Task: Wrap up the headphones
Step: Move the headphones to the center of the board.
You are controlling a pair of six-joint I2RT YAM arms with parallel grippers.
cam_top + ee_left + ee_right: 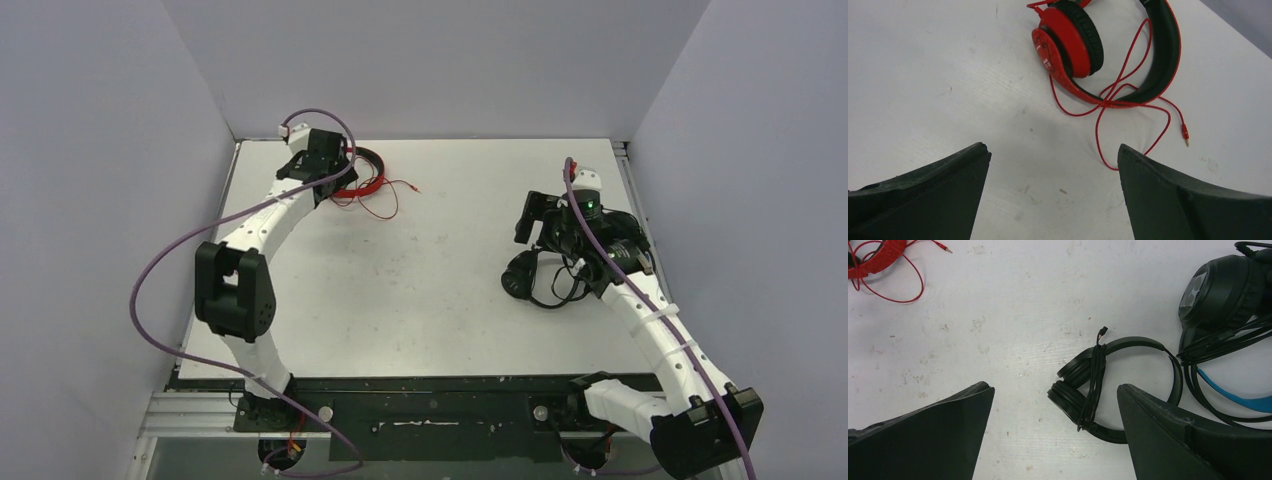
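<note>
Red marks your left side: the red headphones (1073,40) lie flat on the white table (430,290) near its far left corner, one black-padded ear cup turned up. Their red cord (1100,135) trails in loose open loops beside the band and ends in a plug (1185,134) that rests on the bare surface. Your left gripper (1052,150) hangs above the table just short of them. Its jaws are spread wide, nothing lies between them, and they touch neither band nor cord. On the right side of the table, your right gripper (1054,390) likewise has its jaws fully apart and holds nothing. It hovers over the all-black headphones (1148,342), which in the wrist view lie on the table in the gap between the two fingers. Their black cable (1093,390) is gathered into a tight hank wound across the headband just beside the ear cups, with its small end poking out at the top of the bundle. Just beside that set, toward the right edge, lie the blue-banded headphones (1223,290), with the large black ear cup on the far side and the blue headband (1233,397) nearer you. Their cable runs in several loose strands close along the all-black band; whether it touches the band you cannot tell. In the top view your right arm covers much of both black sets.
</note>
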